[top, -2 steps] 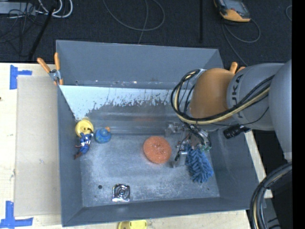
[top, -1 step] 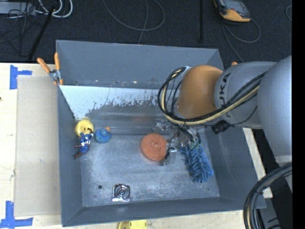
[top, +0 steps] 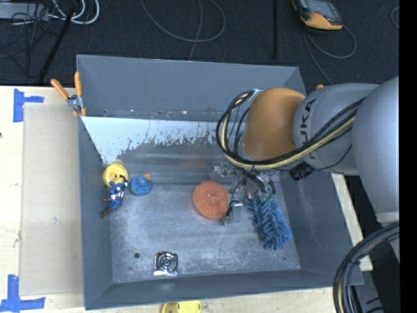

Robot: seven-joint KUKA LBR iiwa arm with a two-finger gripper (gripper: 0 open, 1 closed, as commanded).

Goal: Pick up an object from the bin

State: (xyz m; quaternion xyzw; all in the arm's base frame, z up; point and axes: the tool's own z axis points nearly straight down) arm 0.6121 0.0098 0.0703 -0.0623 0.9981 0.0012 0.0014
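Grey metal bin [top: 195,96], floor mostly bare across the middle and front. A yellow-and-blue toy [top: 115,182] and a small blue round thing [top: 140,186] lie near the left wall, and a small metal piece [top: 165,263] lies by the front edge. Gripper [top: 238,199] low, right of centre, between an orange round pad [top: 208,201] just beside it and a blue shaggy brush [top: 268,222]; jaws apart or together, cannot tell. Pad round, no long axis; brush runs from the gripper toward the front-right corner, right up against the foot of the right wall.
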